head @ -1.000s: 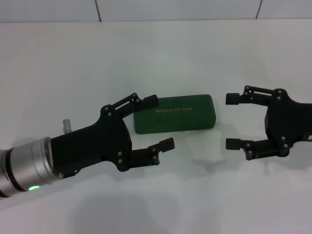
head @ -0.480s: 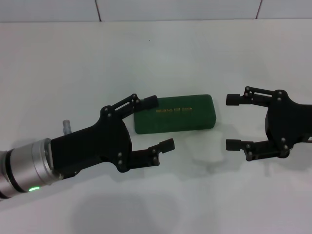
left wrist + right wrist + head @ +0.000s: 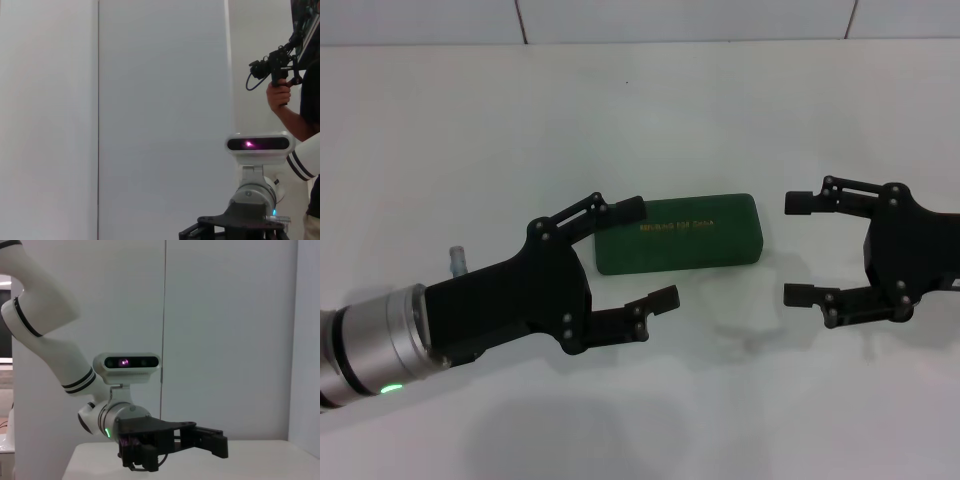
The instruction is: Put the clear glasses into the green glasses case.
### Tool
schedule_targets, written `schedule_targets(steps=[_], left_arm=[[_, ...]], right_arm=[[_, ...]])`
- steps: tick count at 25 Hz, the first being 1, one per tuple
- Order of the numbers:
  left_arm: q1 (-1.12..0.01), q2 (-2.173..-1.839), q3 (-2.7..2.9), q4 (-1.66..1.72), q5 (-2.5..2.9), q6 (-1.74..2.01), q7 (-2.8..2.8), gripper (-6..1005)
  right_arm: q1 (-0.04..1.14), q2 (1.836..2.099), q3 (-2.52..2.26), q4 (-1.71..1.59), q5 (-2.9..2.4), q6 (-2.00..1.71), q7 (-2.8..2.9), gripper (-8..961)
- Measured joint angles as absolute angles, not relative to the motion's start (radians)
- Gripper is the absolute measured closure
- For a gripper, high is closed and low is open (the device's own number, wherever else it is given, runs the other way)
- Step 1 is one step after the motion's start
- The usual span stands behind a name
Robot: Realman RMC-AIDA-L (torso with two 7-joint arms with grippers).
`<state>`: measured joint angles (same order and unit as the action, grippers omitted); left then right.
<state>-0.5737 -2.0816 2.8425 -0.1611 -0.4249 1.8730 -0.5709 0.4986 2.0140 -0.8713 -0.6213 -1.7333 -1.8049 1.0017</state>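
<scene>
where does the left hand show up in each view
Head view: the left hand is in the lower left, open, its upper finger over the left end of the green glasses case.
Left wrist view: not in it; only a wall, the other arm and a person show.
Right wrist view: the left hand is low at centre, above the white table.
Shared landmark: the white table, in the head and right wrist views.

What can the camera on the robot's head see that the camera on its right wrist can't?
Only the head view shows the closed green glasses case on the white table, and the right gripper, open beside it. Only the right wrist view shows the left arm's wrist camera. Both show the left gripper, open. Neither shows the clear glasses.
</scene>
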Motion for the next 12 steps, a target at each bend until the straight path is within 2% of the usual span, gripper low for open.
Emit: schedule_targets(steps=[12], left_arm=[[-0.574,-2.084,2.842,-0.160,-0.425,1.856,-0.571,111]], right_arm=[[0.494,2.014,-0.871,-0.618,-1.734,-1.799,0.976,74]])
